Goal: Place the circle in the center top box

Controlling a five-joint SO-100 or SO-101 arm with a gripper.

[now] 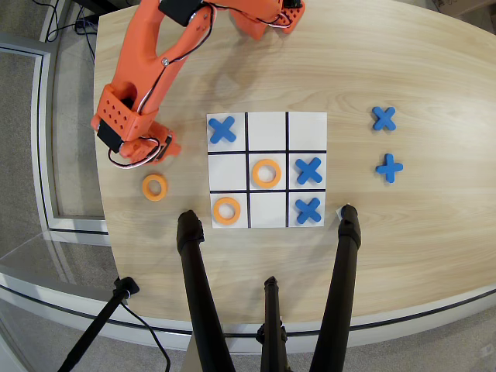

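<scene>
One circle (154, 187), a flat orange ring, lies on the bare wood left of the board in the overhead view. Two more orange rings sit on the board, one in the central cell (266, 173) and one in the corner cell (226, 211) by the tripod legs. The center top box (267, 210), the middle cell of the row farthest from the legs, is bare white. My gripper (151, 150) hangs above the table just up-left of the loose ring, apart from it and holding nothing I can see. Its jaws are hidden under the wrist block.
The board (267, 128) carries blue crosses (222, 129) in three cells. Two spare crosses (384, 118) lie on the table at the right. Black tripod legs (198, 287) reach over the table's near edge up to the board. The orange arm's base (263, 15) is at the top.
</scene>
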